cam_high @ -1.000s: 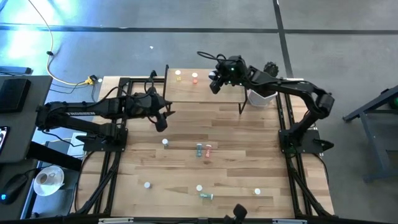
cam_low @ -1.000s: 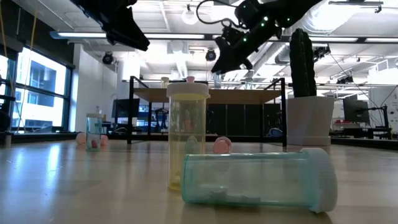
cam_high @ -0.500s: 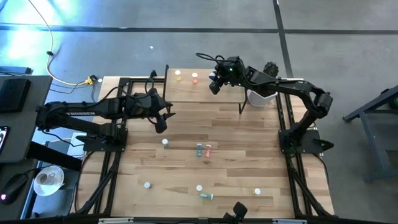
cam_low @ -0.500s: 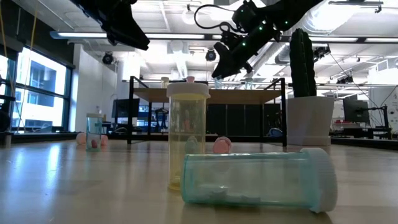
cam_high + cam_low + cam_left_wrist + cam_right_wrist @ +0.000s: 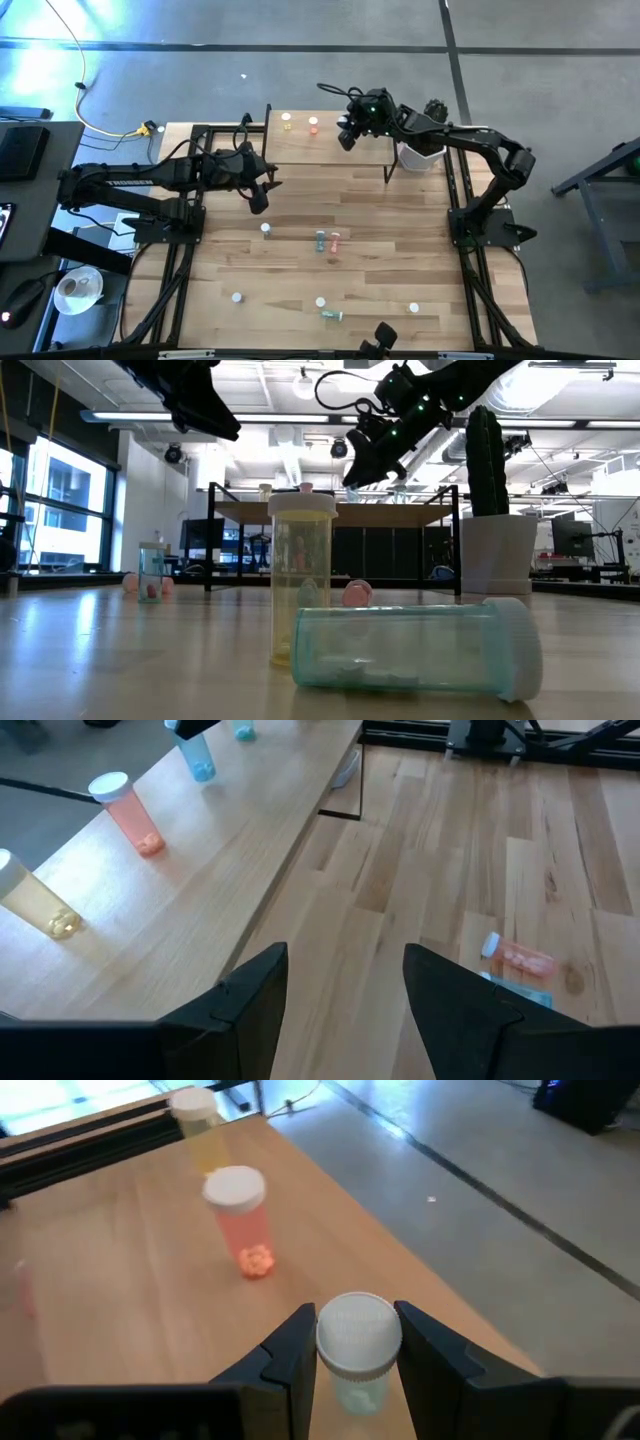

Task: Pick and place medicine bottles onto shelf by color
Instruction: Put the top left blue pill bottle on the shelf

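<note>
The right tool [image 5: 350, 1355] is gripping an upright white-capped bottle [image 5: 358, 1348] over the shelf [image 5: 120, 1280]. The pink bottle [image 5: 240, 1220] at its 11 o'clock is holding pills. The left tool [image 5: 345, 990] is gaping empty.

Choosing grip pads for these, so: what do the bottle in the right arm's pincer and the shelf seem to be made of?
The bottle in the right pincer: apparently clear, blue-tinted plastic, see-through body, matte white cap. The shelf: pale wood, grain showing, smooth satin look; possibly laminate.
</note>
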You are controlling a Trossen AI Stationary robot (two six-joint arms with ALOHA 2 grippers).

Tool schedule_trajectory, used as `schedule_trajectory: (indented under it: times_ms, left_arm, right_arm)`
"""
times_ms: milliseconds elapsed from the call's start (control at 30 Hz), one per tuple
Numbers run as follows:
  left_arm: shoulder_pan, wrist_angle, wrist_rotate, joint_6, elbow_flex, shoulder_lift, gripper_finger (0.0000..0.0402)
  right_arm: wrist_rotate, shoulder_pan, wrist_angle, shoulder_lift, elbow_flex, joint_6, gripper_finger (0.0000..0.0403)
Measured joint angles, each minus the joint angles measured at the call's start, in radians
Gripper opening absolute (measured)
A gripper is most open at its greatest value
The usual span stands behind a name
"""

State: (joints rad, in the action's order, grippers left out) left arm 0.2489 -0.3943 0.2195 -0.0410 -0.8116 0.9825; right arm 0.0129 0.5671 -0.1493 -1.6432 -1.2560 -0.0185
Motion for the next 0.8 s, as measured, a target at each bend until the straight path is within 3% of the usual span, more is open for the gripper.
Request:
schedule_trajectory:
  times_ms: [800]
  left_arm:
    - [0.000, -0.001, 0.000, 0.001, 0.000, 0.000, 0.0188]
  right_arm:
    - [-0.001, 0.002, -0.040, 0.000, 0.000, -0.001, 0.0104]
